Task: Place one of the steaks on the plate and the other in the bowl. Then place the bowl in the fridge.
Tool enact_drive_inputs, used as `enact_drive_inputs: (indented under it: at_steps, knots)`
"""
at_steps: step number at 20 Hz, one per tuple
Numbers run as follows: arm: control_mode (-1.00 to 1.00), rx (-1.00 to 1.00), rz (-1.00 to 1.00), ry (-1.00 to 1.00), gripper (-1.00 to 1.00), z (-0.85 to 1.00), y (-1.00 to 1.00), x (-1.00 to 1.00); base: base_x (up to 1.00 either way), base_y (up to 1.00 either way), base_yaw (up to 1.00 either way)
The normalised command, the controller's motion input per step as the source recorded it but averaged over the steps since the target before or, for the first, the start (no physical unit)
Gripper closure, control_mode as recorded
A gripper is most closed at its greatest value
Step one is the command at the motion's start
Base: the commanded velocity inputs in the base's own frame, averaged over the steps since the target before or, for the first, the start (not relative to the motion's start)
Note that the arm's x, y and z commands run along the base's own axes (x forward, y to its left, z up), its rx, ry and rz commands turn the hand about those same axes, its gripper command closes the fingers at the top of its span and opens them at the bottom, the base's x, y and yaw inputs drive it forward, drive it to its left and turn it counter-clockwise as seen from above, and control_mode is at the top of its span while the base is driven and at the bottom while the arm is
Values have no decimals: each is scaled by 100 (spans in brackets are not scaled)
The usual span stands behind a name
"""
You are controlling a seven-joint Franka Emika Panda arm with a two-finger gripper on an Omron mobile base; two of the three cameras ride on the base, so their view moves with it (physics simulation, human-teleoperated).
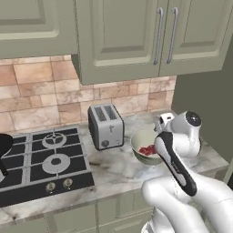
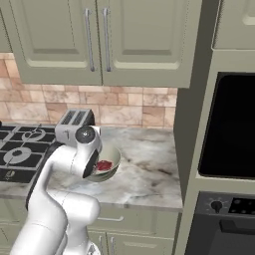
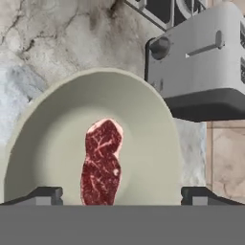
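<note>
Hand: my hand (image 3: 122, 194) hangs over the bowl with its fingers spread wide, gripping nothing; in the base views my own arm covers it.
Steak: a dark red steak (image 3: 101, 162) lies inside the bowl; its near end is cut off in the hand view.
Bowl: the bowl (image 1: 139, 142) stands on the bench (image 1: 113, 168), just beside the toaster (image 1: 105, 126).
Stove: left of the toaster, the stove (image 1: 45, 159).
Hidden: my arm covers part of the bowl in both base views.
</note>
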Motion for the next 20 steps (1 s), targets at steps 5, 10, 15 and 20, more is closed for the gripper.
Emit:
enact_drive_inputs:
  at_steps: [5, 10, 15, 20]
  knots:
    - [-100, -2, 5, -9, -100, 34, 6, -57, 0, 0, 0]
    - [-100, -2, 8, 0, -100, 18, 5, -42, 0, 0, 0]
    - [-100, -1, 11, 0, -100, 0, 6, -21, 0, 0, 0]
    - [-100, 0, 7, 0, -100, 0, 2, -10, 0, 0, 0]
